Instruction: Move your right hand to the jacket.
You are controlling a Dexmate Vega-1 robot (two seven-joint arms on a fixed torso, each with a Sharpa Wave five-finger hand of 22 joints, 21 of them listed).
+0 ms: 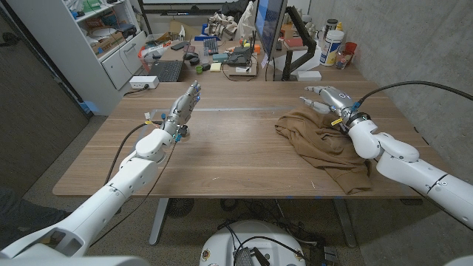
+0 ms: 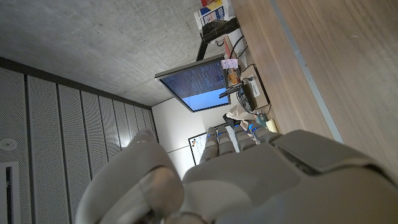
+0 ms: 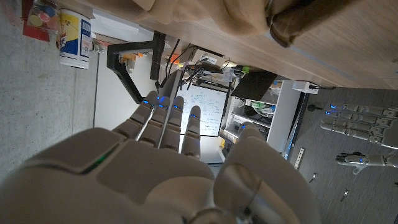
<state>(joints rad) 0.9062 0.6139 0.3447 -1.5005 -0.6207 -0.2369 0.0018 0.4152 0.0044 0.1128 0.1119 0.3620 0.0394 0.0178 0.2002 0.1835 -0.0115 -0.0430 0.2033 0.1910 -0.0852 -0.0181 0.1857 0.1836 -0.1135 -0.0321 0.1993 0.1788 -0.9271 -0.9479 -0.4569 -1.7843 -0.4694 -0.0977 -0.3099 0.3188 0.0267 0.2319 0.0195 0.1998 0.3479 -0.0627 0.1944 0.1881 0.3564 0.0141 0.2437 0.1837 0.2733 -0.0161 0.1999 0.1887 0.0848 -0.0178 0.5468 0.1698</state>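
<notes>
jacket (image 1: pixel 323 147): brown, crumpled heap near the table's (image 1: pixel 222 159) right edge
right hand (image 1: pixel 330 99): fingers apart, empty, at jacket's far edge
left hand (image 1: pixel 183 108): empty, fingers extended
handling: soft, light, limp; pinch a raised fold

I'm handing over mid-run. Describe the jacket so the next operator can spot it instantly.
Start at the wooden table and look to the robot's right half. There the jacket lies as a crumpled brown heap of cloth reaching to the near edge, with the right hand above its far side. It is the table's one soft, brown thing; the left hand stands apart over bare wood.
</notes>
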